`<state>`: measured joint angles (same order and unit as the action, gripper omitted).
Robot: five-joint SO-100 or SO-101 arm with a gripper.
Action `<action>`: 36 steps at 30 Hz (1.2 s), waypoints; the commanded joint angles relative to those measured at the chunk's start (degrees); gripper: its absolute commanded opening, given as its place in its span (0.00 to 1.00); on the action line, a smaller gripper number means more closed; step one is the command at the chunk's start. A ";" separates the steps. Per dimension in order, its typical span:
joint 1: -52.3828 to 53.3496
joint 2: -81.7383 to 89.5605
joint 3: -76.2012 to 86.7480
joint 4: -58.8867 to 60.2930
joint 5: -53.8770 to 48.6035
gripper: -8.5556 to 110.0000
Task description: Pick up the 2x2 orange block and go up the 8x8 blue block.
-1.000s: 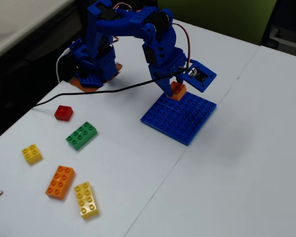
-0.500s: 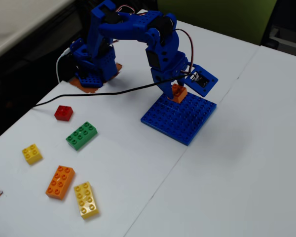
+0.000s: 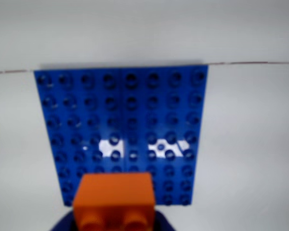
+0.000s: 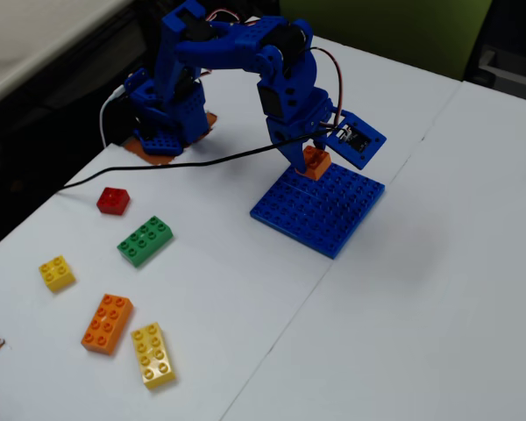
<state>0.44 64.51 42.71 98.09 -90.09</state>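
Note:
The 2x2 orange block [image 4: 316, 162] [image 3: 114, 198] is held between the jaws of my blue gripper [image 4: 312, 161], which is shut on it. It hangs at the far edge of the 8x8 blue block [image 4: 320, 209], a flat studded plate on the white table. In the wrist view the orange block fills the bottom centre, in front of the blue plate [image 3: 120, 125]. Dark blue fingers [image 3: 63, 225] show on either side of it. I cannot tell whether the brick touches the plate's studs or hovers just above them.
To the left in the fixed view lie a red brick [image 4: 112, 200], a green brick [image 4: 145, 239], a small yellow brick [image 4: 57, 273], a long orange brick [image 4: 107, 323] and a long yellow brick [image 4: 153, 354]. A black cable [image 4: 158, 167] runs past the arm's base [image 4: 167, 123].
The arm has only shifted slightly, a little right and back. The orange block stays gripped at the plate's far edge.

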 commanded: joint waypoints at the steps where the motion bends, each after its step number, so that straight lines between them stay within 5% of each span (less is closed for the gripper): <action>1: -0.26 0.44 -3.16 0.44 0.09 0.07; 36: -0.35 -1.93 -7.03 1.85 0.18 0.07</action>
<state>0.44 61.52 38.41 99.49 -90.09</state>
